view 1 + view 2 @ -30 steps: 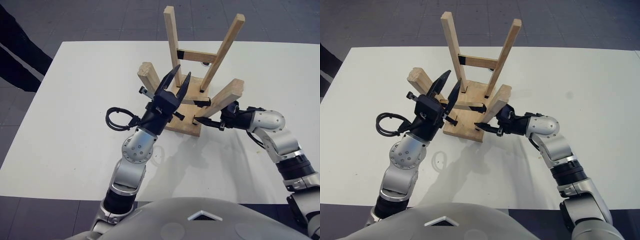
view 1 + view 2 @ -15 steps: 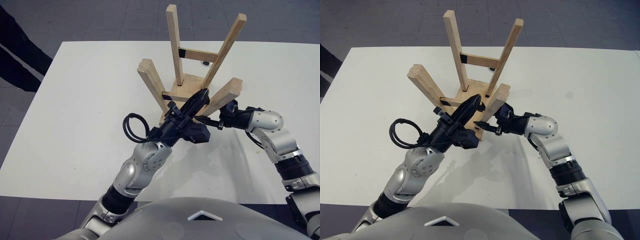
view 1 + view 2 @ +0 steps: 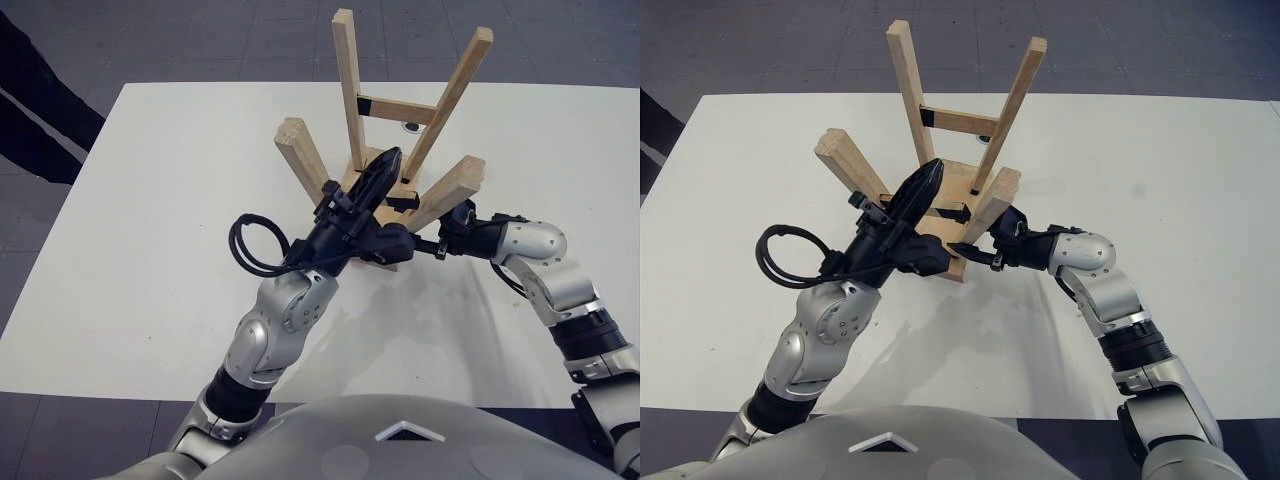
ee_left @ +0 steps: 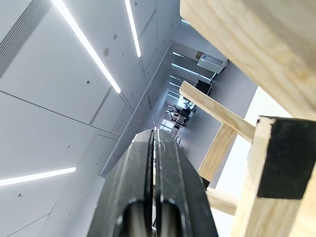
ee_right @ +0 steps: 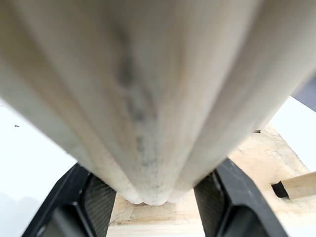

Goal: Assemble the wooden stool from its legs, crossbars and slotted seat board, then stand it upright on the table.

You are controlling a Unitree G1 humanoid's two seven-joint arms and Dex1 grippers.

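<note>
The stool [image 3: 350, 90] sits legs-up on the table [image 3: 150, 200]. Left gripper [image 3: 390, 158], fingers pressed together and empty, pokes between its legs; right gripper [image 3: 405, 238] seems clamped on the near right leg [image 3: 450, 190]. Flipping one-handed could pull that leg from its slot.

Stool [image 3: 955, 180] on table [image 3: 150, 200], left hand [image 3: 380, 170] in front, right hand [image 3: 975, 252] at right.

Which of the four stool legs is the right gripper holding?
The near right leg, the one slanting rightward; the right gripper clamps its base, while the other three are ungripped.
</note>
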